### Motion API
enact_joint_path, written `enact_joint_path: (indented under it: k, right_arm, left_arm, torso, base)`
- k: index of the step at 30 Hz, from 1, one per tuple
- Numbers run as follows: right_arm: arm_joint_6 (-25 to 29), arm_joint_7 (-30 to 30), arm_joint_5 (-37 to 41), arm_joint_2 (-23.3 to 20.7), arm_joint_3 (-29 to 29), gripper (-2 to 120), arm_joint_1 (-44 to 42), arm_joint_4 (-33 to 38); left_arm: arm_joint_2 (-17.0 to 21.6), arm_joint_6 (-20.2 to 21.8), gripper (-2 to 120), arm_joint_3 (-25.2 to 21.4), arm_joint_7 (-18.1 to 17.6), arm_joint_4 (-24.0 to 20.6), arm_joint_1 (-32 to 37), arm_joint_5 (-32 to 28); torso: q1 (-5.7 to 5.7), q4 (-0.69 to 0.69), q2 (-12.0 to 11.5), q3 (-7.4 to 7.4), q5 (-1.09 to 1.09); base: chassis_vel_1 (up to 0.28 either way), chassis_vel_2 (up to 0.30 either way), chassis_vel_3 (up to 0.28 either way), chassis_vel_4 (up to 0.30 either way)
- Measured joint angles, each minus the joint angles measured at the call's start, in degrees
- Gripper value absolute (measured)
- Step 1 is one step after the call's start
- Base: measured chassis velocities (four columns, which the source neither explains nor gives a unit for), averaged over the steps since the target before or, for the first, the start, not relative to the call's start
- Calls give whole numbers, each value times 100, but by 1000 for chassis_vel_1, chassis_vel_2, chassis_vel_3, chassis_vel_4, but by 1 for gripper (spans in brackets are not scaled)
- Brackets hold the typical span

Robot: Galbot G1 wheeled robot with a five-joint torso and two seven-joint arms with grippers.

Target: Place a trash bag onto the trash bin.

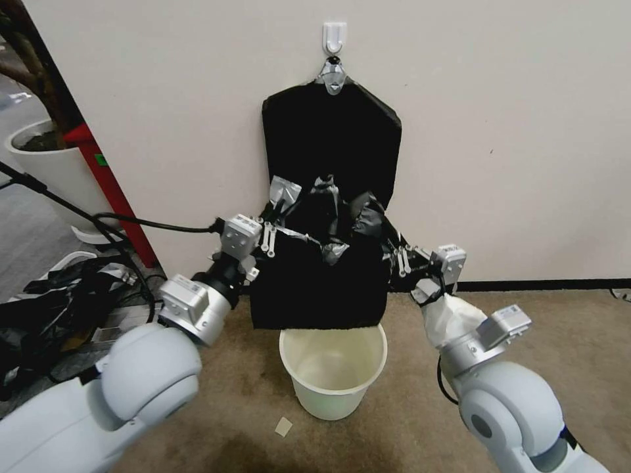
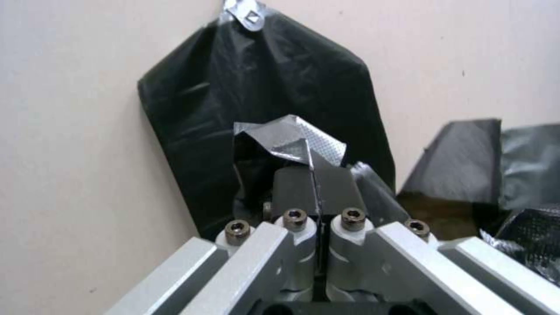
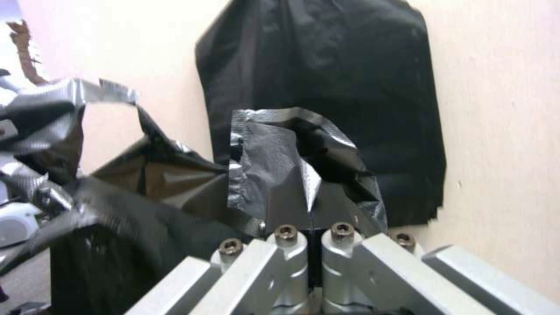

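Observation:
The glossy black trash bag [image 1: 319,286] hangs spread between my two grippers, its lower edge just above the rim of the cream-white trash bin [image 1: 334,378] on the carpet. My left gripper [image 1: 269,238] is shut on the bag's left rim; in the left wrist view the fingers [image 2: 292,188] pinch a silver-grey tape patch [image 2: 292,142]. At the bag's right rim my right gripper [image 1: 400,260] is shut too, and a crumpled taped fold [image 3: 274,175] stands out of its closed fingers [image 3: 338,205]. The rim between them sags in folds with tape patches.
A flat matte black pack [image 1: 332,131] hangs from a wall hook [image 1: 334,36] directly behind the bag. A white planter [image 1: 39,157], a red post [image 1: 112,190] and a black-and-white heap among cables [image 1: 59,295] are at the left. A paper scrap [image 1: 283,427] lies before the bin.

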Motion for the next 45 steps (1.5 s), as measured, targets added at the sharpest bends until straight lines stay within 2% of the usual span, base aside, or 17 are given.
enact_joint_path:
  k: [6, 10, 16, 26, 29, 33, 39, 42, 44, 45]
  right_arm:
    - [107, -11, -87, 133, -34, 0, -73, -176]
    - [174, -22, -40, 34, 111, 0, -103, -296]
    - [299, -35, 51, -46, 291, 0, -205, -498]
    - [616, -64, -12, 137, 396, 0, -569, -938]
    - [756, -74, -58, 196, 434, 0, -745, -1111]
    - [927, -54, -191, 352, 388, 0, -914, -1387]
    - [989, 167, -231, 509, 248, 0, -1133, -1480]
    - [937, 653, -284, 649, 34, 0, -1340, -1349]
    - [924, 698, -291, 655, 13, 0, -1357, -1339]
    - [825, 964, -352, 690, -130, 0, -1460, -1270]
  left_arm:
    - [-124, -1, 0, 88, -1, 178, -9, 57]
    - [-307, -27, 0, 321, -17, 316, 79, 253]
    - [-437, -23, 0, 438, -47, 398, 171, 309]
    - [-788, -18, 0, 744, -165, 863, 354, 322]
    - [-1038, -77, 0, 843, -180, 1131, 543, 559]
    - [-1283, -187, 0, 733, -180, 1468, 996, 903]
    - [-1391, -245, 0, 496, -164, 1504, 1476, 1198]
    - [-1487, -250, 0, 260, -160, 1401, 2000, 1508]
    - [-1495, -250, 0, 247, -160, 1394, 2043, 1529]
    - [-1548, -253, 0, 176, -159, 1336, 2329, 1690]
  torso:
    - [0, 1, 0, 0, 1]
    - [0, 1, 0, 0, 0]
    - [0, 1, 0, 0, 1]
    - [0, 1, 0, 0, 0]
    - [0, 0, 0, 0, 0]
    - [0, 1, 0, 0, 0]
    - [0, 1, 0, 0, 0]
    - [0, 1, 0, 0, -1]
    - [0, 1, 0, 0, -1]
    - [0, 1, 0, 0, 0]
  base:
    - [0, 0, 0, 0]
    - [0, 0, 0, 0]
    - [0, 0, 0, 0]
    - [0, 0, 0, 0]
    - [0, 0, 0, 0]
    - [0, 0, 0, 0]
    - [0, 0, 0, 0]
    - [0, 0, 0, 0]
    - [0, 0, 0, 0]
    - [0, 0, 0, 0]
